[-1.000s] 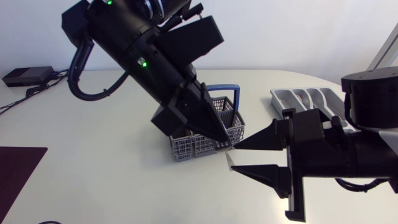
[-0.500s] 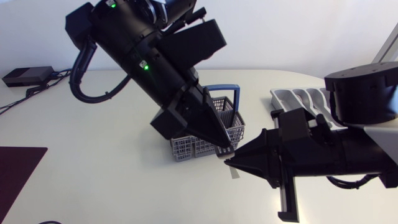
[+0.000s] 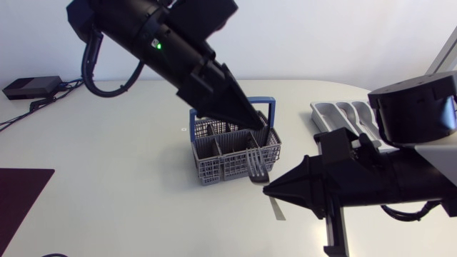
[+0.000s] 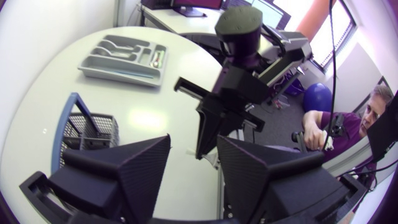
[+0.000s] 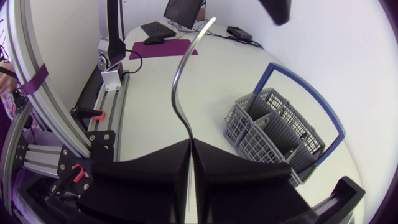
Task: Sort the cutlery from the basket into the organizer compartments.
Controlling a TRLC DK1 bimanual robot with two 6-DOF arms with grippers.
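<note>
Right up close, the right pincer (image 3: 268,190) is clamped on a slim metal cutlery piece (image 3: 275,209), its two wedge fingers pressed together on it. The right wrist view shows the piece curving up and ahead of the fingertips. From above, its pale end pokes out under the pincer, well above the white bench (image 3: 107,178), and what looks like a tined head is up in the air, clear of the basket. Next back is the grey mesh basket (image 3: 228,160) with its blue handle (image 3: 268,104), sitting on the bench near the middle with its dividers showing. Over its far right corner, by that handle, hangs the left pincer (image 3: 250,123). Its fingers are spread apart with nothing between them, as the left wrist view makes plain. Furthest back and off to the right lies the grey organizer (image 3: 343,113), well apart from the basket, its near end hidden behind the right arm.
</note>
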